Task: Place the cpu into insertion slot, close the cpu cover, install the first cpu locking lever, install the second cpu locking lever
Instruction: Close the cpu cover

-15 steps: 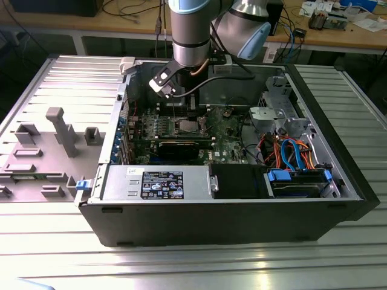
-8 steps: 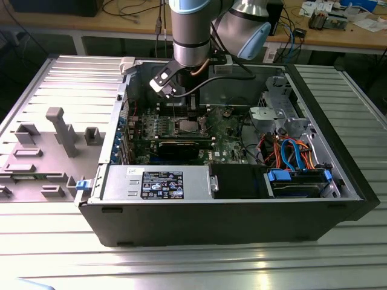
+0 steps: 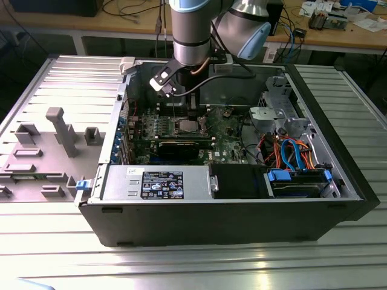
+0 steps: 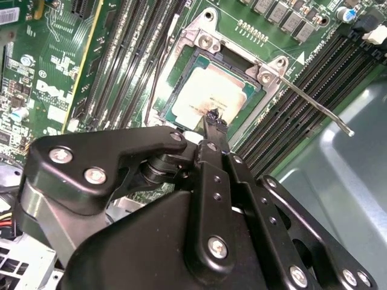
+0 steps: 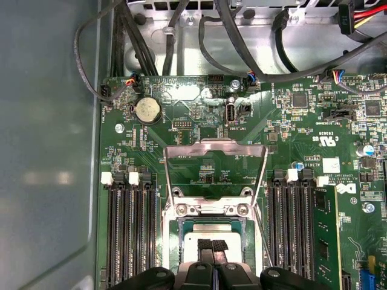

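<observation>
Grey cpu cover [image 5: 215, 147] open behind tool [image 5: 211, 245]

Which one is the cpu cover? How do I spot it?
Look inside the open black computer case at the green motherboard. Between the long black memory slots, next to the silvery-grey square cpu, the dull-metal cpu cover is flipped open. It alone is a square frame with a window through it.

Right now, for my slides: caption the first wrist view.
Shut fingers over the cpu in the insertion slot; cpu cover open.
</observation>
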`<state>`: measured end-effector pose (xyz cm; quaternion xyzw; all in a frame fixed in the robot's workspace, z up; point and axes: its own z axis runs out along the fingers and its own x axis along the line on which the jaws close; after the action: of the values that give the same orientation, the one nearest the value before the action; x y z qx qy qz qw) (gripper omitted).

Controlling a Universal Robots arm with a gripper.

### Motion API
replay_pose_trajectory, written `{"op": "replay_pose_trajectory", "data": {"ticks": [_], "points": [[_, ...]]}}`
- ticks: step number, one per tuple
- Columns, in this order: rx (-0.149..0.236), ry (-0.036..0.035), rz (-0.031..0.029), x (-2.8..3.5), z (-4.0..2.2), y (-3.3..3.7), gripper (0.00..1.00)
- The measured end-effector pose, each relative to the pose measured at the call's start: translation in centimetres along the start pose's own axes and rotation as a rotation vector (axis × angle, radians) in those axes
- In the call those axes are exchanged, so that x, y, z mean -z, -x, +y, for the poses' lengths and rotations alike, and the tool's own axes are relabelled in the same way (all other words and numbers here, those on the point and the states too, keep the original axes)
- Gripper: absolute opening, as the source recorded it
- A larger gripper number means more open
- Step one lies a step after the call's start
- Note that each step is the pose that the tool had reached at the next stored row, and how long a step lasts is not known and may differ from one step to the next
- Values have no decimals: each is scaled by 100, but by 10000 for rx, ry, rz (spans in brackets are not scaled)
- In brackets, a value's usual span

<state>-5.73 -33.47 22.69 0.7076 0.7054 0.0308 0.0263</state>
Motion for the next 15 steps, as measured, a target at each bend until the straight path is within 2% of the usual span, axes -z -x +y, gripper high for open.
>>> {"op": "replay_pose_trajectory", "data": {"ticks": [4, 15], "points": [[-1, 0, 4, 65, 5, 0, 11], [-1, 2, 5, 173, 14, -1, 11]]}}
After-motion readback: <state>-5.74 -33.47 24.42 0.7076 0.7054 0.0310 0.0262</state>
